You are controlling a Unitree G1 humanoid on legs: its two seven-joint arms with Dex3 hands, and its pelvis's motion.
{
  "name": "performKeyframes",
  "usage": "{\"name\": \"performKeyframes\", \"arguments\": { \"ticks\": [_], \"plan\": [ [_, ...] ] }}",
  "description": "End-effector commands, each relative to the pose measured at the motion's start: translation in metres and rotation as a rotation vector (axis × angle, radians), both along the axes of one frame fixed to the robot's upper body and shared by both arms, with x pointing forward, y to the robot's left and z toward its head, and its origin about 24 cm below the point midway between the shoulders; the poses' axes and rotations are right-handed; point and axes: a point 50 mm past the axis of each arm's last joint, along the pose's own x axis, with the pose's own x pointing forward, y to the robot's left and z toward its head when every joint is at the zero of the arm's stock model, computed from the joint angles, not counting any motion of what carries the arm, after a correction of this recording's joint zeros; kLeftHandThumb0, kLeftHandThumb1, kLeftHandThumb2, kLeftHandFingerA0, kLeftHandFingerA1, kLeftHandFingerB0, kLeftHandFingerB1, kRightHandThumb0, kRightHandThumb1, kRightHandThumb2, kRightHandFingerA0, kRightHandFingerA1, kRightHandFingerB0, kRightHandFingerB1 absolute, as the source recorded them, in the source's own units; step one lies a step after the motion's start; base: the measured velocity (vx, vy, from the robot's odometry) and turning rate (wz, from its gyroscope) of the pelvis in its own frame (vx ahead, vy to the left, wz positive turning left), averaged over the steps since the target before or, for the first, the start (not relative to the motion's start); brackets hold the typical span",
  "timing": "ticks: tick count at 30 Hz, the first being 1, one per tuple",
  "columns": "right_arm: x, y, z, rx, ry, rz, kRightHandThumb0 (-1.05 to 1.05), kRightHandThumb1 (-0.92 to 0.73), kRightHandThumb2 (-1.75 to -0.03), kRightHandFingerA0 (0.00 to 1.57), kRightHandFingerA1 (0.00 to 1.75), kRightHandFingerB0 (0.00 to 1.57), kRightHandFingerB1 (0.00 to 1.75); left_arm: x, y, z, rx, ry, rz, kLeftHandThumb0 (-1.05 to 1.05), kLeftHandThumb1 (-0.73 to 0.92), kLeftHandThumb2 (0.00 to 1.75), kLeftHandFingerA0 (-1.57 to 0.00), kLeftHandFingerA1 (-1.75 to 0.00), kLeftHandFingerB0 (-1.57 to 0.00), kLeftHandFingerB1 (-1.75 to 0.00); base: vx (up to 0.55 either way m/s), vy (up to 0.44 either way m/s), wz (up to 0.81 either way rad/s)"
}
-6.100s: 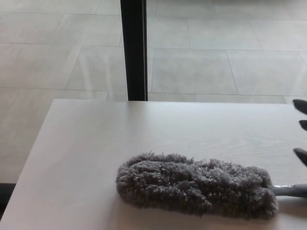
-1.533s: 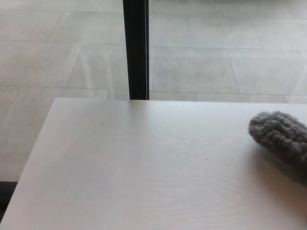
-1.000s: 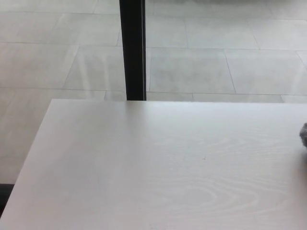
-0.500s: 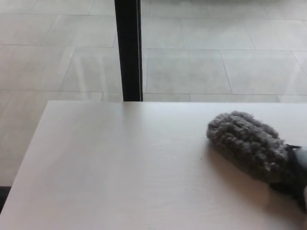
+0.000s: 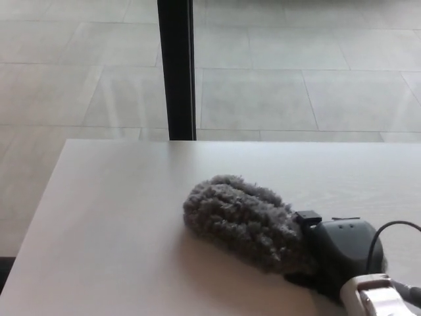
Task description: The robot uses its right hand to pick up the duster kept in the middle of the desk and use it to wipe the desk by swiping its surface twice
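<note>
One duster [image 5: 240, 220] in view, grey and shaggy, its fluffy head lying on the pale table [image 5: 112, 237] a little right of centre, the tip pointing toward the far left. Judged soft and very light: the pile should squash under slight pressure and drag gently across the wood-grain top, no risk of scratching, no fragility to speak of. The fluff gives no firm purchase; the place to hold is the handle at the near-right end, which is hidden behind the right hand [image 5: 342, 253]. That hand, black, comes in from the lower right and sits right against the base of the head, evidently clasping the handle, though its fingers do not show. A white wrist part and a dark cable trail behind it. Left hand not in view. Count: one duster, one table, one robot hand, one dark vertical post [image 5: 176, 69] beyond the far edge, tiled floor behind.
</note>
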Motion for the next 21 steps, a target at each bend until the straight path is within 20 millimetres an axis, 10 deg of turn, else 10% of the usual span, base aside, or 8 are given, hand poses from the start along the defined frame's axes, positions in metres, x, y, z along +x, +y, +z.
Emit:
{"name": "performKeyframes", "arguments": {
  "ticks": [1,11,14,18,21],
  "plan": [
    [-0.055,0.025,-0.024,0.046,0.191,0.262,-0.17,-0.66,-0.76,0.88,1.75,0.65,1.63,0.004,0.01,0.011,0.047,-0.022,-0.002,-1.05,0.52,0.95,-1.12,-0.93,-0.98,-0.97,0.0,0.0,0.0],
    [-0.063,0.006,-0.017,0.024,0.226,0.312,-0.15,-0.74,-0.76,0.84,1.75,0.71,1.33,0.003,0.008,0.009,0.04,-0.009,-0.009,-1.05,0.52,0.95,-1.12,-0.91,-0.96,-0.96,0.0,0.0,0.0],
    [-0.064,0.005,-0.017,0.013,0.221,0.327,-0.19,-0.72,-0.63,0.86,1.74,0.81,0.96,0.001,0.01,0.01,0.043,-0.016,-0.009,-1.05,0.51,0.92,-1.12,-0.92,-0.99,-0.95,0.0,0.0,0.0],
    [-0.059,0.003,-0.016,-0.007,0.211,0.321,-0.18,-0.73,-0.63,0.84,1.75,0.77,1.11,0.0,0.009,0.009,0.042,-0.001,-0.004,-1.05,0.53,0.95,-1.1,-0.93,-0.94,-0.97,0.0,0.0,0.0],
    [-0.047,0.003,-0.012,0.032,0.192,0.288,-0.12,-0.69,-0.77,0.81,1.75,0.58,1.6,0.0,0.008,0.008,0.035,-0.008,-0.006,-1.05,0.52,0.96,-1.11,-0.92,-0.95,-0.97,0.0,0.0,0.0]
  ]
}}
